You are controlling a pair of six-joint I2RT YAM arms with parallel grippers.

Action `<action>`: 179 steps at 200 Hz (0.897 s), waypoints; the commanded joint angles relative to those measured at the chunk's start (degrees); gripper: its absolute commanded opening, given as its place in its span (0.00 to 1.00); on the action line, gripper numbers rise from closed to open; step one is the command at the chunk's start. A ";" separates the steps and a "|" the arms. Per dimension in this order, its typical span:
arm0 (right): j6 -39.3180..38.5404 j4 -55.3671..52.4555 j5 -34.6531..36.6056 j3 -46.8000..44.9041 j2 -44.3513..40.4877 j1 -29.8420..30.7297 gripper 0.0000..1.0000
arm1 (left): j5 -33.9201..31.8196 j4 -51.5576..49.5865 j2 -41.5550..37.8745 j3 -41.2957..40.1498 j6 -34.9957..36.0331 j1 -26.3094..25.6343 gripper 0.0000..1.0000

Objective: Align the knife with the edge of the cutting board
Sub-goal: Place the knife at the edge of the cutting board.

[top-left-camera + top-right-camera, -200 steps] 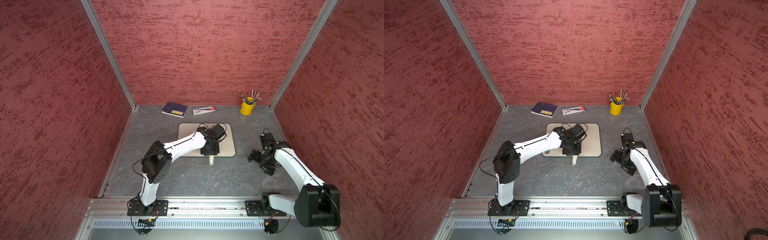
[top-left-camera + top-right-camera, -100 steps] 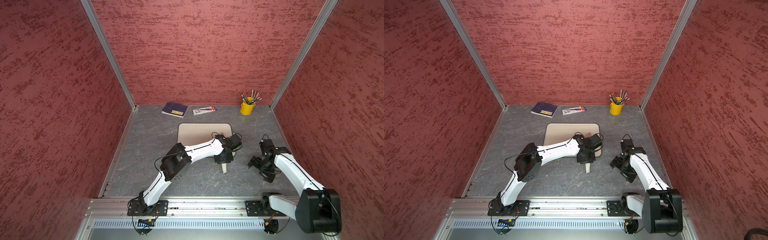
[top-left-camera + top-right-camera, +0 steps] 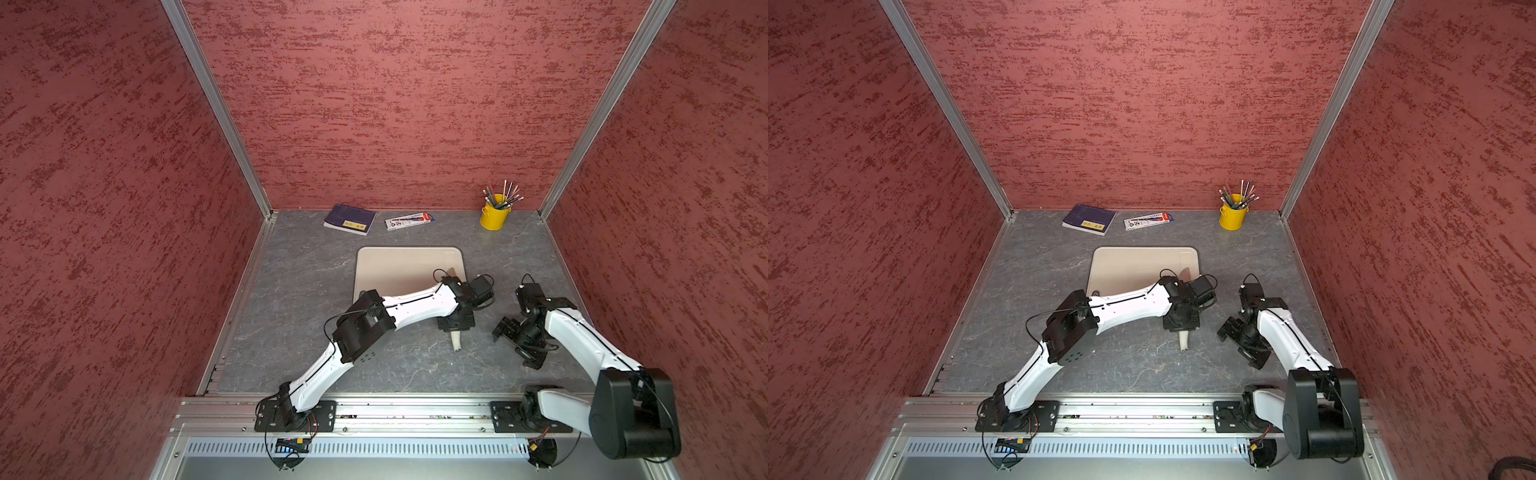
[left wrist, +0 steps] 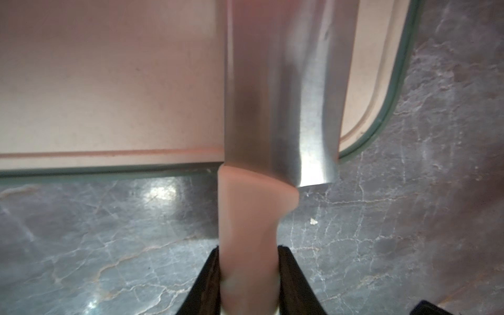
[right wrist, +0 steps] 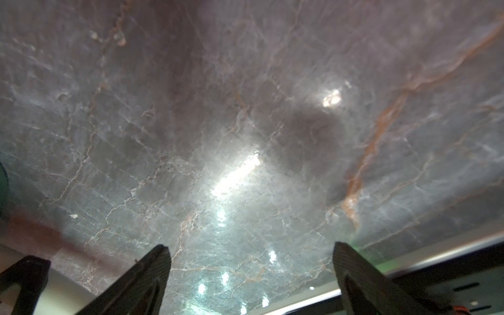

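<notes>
The beige cutting board lies flat at the middle of the grey table. The knife rests with its grey blade over the board's near right corner, roughly along the board's right side. Its cream handle sticks out past the board's front edge over the table. My left gripper is shut on the handle, a black finger pressed against each side. My right gripper hovers open over bare table, to the right of the knife, holding nothing.
Along the back wall lie a dark blue book, a flat pen package and a yellow cup of pencils. Red walls enclose three sides. An aluminium rail carrying both arm bases runs along the front.
My left arm has carried the knife from the middle of the board's front edge rightward to its near right corner. The right arm has shifted only slightly.
</notes>
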 commanded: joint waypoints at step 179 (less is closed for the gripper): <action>-1.64 3.68 -0.92 -0.85 5.02 0.26 0.98 | 0.86 -0.46 6.58 8.50 -1.59 -0.55 0.00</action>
